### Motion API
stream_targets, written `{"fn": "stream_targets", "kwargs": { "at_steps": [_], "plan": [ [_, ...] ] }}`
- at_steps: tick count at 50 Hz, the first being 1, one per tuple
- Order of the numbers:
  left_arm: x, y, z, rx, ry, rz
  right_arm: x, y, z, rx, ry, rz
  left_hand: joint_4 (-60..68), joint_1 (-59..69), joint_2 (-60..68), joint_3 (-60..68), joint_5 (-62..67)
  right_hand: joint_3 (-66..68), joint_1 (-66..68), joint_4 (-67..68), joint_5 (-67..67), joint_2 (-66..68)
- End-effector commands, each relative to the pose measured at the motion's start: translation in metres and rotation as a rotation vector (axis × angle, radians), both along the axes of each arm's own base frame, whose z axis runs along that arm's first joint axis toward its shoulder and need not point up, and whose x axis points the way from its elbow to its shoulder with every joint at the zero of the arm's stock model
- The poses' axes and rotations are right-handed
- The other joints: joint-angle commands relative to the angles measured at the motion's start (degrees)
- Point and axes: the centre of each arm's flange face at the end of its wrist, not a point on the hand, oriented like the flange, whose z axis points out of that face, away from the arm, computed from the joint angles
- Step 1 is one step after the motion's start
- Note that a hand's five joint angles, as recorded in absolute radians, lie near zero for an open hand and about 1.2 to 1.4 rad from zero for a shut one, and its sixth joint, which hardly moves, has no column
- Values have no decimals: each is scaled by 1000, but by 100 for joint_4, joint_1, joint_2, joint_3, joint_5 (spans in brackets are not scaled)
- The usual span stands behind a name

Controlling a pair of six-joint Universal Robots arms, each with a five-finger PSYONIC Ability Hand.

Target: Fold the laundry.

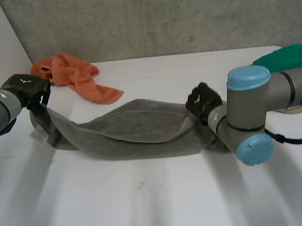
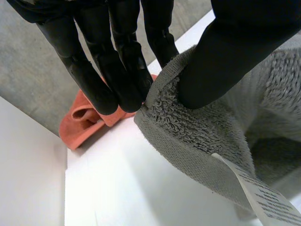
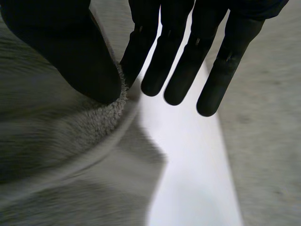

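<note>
Both pinch grey towel (image 1: 136,126): left robot hand (image 2: 96,70), right robot hand (image 3: 181,56).

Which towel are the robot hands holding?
The grey towel: left robot hand pinches one end, right robot hand the other. The orange towel lies crumpled behind it, untouched.

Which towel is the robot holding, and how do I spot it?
On the table, look between the left hand and the right hand. The grey towel sags between them, each hand pinching one end. Unlike the orange towel crumpled behind it, it is grey and has a white tag.
</note>
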Motion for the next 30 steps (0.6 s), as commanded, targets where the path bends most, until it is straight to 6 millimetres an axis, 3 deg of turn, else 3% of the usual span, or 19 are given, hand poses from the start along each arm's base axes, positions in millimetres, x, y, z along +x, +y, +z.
{"fn": "stream_targets", "kwargs": {
  "at_steps": [1, 2, 3, 4, 6, 7, 10, 12, 15, 19, 27, 28, 30],
  "plan": [
    [-6, -30, 17, -139, 3, -7, 3, -52, 90, -397, -346, -125, 1161, 1440, 1137, 1190, 1233, 1403, 1507, 1393, 1455, 1332],
    [-6, -44, 40, -263, 17, 4, -1, -62, 124, -525, -489, -144, 1161, 1440, 1137, 1190, 1233, 1403, 1507, 1393, 1455, 1332],
    [-3, -57, 67, -393, 49, 37, -4, -65, 142, -590, -564, -149, 1161, 1440, 1137, 1190, 1233, 1403, 1507, 1393, 1455, 1332],
    [-2, -61, 83, -460, 79, 55, -13, -68, 176, -718, -711, -147, 1161, 1440, 1137, 1190, 1233, 1403, 1507, 1393, 1455, 1332],
    [1, -67, 114, -601, 149, 80, -24, -68, 209, -838, -844, -141, 1161, 1440, 1137, 1190, 1233, 1403, 1507, 1393, 1455, 1332],
    [6, -69, 147, -750, 227, 103, -34, -65, 235, -939, -956, -129, 1161, 1440, 1137, 1190, 1233, 1403, 1507, 1393, 1455, 1332],
    [13, -61, 196, -959, 357, 99, -41, -65, 249, -979, -1004, -140, 1161, 1440, 1137, 1190, 1233, 1403, 1507, 1393, 1455, 1332],
    [12, -58, 207, -1012, 398, 83, -39, -66, 248, -947, -984, -142, 1161, 1440, 1137, 1190, 1233, 1403, 1507, 1393, 1455, 1332],
    [6, -58, 200, -987, 417, 56, -37, -69, 234, -841, -924, -143, 1161, 1440, 1137, 1190, 1233, 1403, 1507, 1393, 1455, 1332],
    [6, -69, 171, -897, 390, 54, -38, -74, 213, -723, -879, -135, 1161, 1440, 1137, 1190, 1233, 1403, 1507, 1393, 1455, 1332],
    [18, -88, 90, -680, 338, 102, -40, -81, 153, -534, -788, -140, 1161, 1440, 1137, 1190, 1233, 1403, 1507, 1393, 1455, 1332],
    [16, -87, 70, -626, 324, 98, -40, -81, 133, -474, -750, -149, 1161, 1440, 1137, 1190, 1233, 1403, 1507, 1393, 1455, 1332],
    [12, -86, 48, -568, 302, 83, -40, -80, 113, -412, -712, -158, 1161, 1440, 1137, 1190, 1233, 1403, 1507, 1393, 1455, 1332]
  ]
}}
